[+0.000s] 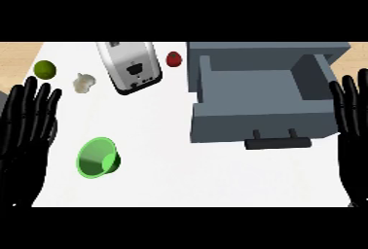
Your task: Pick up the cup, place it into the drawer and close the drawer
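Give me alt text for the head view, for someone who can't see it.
A green cup lies tipped on a white counter, left of an open grey drawer. Open black left hand and right hand rest at the edges. Behind: a toaster, lime, garlic, red fruit.

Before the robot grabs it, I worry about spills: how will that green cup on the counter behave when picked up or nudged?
The green cup lies tipped, its mouth open to view, so a nudge would probably roll it. It looks thin-walled and hollow, so likely light and stiff. Its smooth, glossy, tapered side may slip between fingers.
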Action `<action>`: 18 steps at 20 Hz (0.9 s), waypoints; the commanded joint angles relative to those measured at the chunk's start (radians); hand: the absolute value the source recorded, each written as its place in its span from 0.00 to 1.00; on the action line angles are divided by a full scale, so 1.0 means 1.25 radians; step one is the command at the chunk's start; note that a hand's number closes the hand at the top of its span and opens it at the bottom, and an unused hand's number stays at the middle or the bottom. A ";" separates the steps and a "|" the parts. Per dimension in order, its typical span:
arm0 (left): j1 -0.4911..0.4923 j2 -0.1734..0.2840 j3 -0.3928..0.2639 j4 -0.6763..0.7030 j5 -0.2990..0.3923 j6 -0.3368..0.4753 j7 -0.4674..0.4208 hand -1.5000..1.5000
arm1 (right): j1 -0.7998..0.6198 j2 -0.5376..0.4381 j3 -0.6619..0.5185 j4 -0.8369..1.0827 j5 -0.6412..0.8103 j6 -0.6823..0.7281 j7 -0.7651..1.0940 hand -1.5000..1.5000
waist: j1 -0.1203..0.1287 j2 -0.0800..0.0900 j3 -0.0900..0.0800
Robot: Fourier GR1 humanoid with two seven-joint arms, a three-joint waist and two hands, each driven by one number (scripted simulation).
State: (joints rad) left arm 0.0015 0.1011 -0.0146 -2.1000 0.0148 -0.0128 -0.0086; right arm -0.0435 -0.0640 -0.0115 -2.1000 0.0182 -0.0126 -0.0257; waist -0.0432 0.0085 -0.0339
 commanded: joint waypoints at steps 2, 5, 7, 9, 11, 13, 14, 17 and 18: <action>-0.023 0.050 0.036 0.038 0.140 -0.120 -0.022 0.00 | 0.013 -0.013 -0.006 -0.022 -0.005 0.011 0.018 0.00 | 0.029 -0.007 0.026; 0.014 0.117 0.030 0.043 0.259 -0.278 -0.064 0.00 | 0.046 0.005 0.048 -0.037 0.024 0.014 0.006 0.00 | 0.029 -0.008 0.025; 0.087 0.084 0.017 0.093 0.349 -0.266 0.038 0.00 | 0.042 -0.037 0.063 0.012 -0.013 0.075 0.089 0.00 | 0.043 -0.003 0.024; 0.083 0.118 0.056 0.107 0.431 -0.307 0.056 0.00 | 0.003 -0.052 0.033 0.033 -0.044 0.087 0.112 0.00 | 0.045 -0.005 0.026; 0.013 0.144 0.094 0.197 0.470 -0.341 0.046 0.00 | -0.030 -0.033 0.063 0.079 -0.022 0.080 0.097 0.00 | 0.037 -0.004 0.026; 0.038 0.133 0.102 0.259 0.455 -0.374 0.004 0.00 | -0.042 -0.046 0.020 0.091 -0.055 0.089 0.106 0.00 | 0.036 -0.005 0.027; 0.040 0.151 0.122 0.261 0.455 -0.383 0.017 0.00 | 0.016 -0.065 -0.004 0.073 -0.084 0.126 0.069 0.00 | 0.034 -0.006 0.027; 0.000 0.164 0.134 0.327 0.419 -0.402 0.018 0.00 | -0.099 -0.052 0.004 0.133 -0.052 0.094 0.110 0.00 | 0.036 -0.006 0.027; 0.000 0.155 0.140 0.328 0.410 -0.397 0.016 0.00 | -0.096 -0.046 0.015 0.125 -0.035 0.087 0.119 0.00 | 0.036 -0.006 0.027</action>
State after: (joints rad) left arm 0.0185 0.2913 0.1349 -1.7702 0.5543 -0.4766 0.0262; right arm -0.1118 -0.1289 0.0011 -1.9892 -0.0493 0.1036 0.1104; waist 0.0009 0.0013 -0.0008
